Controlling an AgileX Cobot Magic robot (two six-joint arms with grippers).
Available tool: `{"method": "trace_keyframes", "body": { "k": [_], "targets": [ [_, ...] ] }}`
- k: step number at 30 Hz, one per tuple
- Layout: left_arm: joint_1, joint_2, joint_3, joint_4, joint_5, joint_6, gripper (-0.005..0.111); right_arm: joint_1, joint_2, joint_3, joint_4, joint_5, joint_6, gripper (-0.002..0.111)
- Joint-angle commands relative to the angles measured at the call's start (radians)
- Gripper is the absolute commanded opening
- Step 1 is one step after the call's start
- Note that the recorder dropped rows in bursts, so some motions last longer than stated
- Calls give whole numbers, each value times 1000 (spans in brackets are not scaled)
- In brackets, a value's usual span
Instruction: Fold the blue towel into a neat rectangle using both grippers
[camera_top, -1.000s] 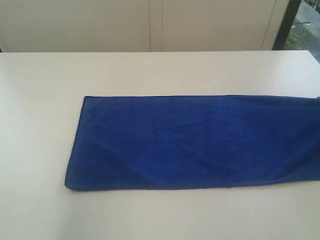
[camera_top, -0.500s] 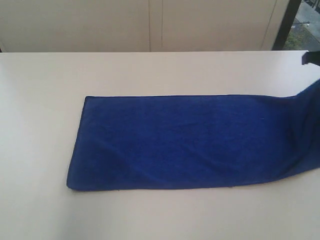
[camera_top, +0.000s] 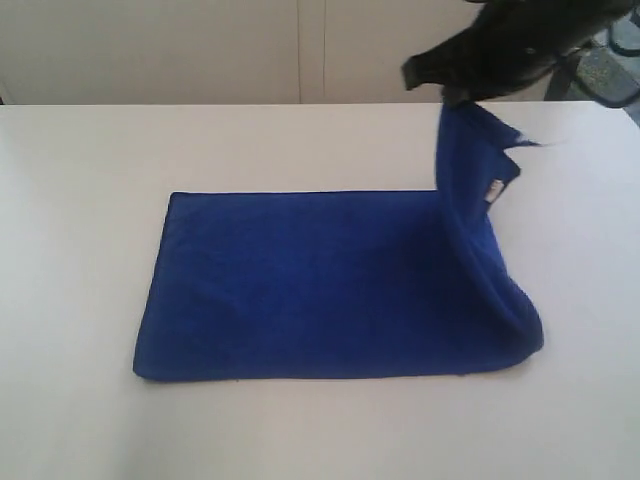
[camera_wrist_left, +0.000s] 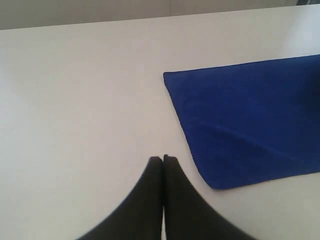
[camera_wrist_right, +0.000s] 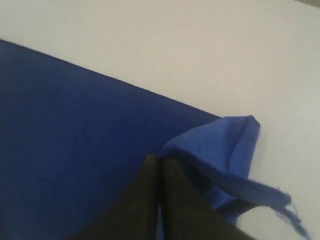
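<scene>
Clamps one corner of the towel (camera_top: 300, 290) in the right gripper (camera_top: 455, 95), jaws pinched on the cloth, up at 1 o'clock above the bench (camera_top: 80, 200). Drapes that raised end down into a rounded fold at 4 o'clock, with the rest flat from centre out to 9 o'clock. Shows a white tag (camera_top: 492, 190) and a frayed thread (camera_top: 535, 143) just below the gripped corner. Holds the left gripper (camera_wrist_left: 163, 159) over bare bench near the towel's flat end, jaws pressed together on nothing.
</scene>
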Motion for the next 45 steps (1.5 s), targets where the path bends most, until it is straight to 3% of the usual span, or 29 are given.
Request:
{"method": "trace_keyframes", "body": {
  "k": [1, 8, 13, 23, 32, 37, 45],
  "targets": [
    [-7, -7, 8, -1, 2, -1, 0, 173, 55, -101, 6, -27, -3, 0],
    [-7, -7, 8, -1, 2, -1, 0, 386, 350, -249, 33, -88, 6, 0],
    [-7, -7, 8, -1, 2, -1, 0, 458, 564, -358, 42, -156, 10, 0],
    [-7, -7, 8, -1, 2, -1, 0, 487, 718, -472, 90, -181, 10, 0],
    [-7, -7, 8, -1, 2, -1, 0, 448, 468, -596, -51, 128, 58, 0],
    [-7, -7, 8, -1, 2, -1, 0, 491, 479, -598, -50, 50, 58, 0],
    [-7, -7, 8, -1, 2, -1, 0, 555, 743, -598, -31, -139, 58, 0]
  ]
}}
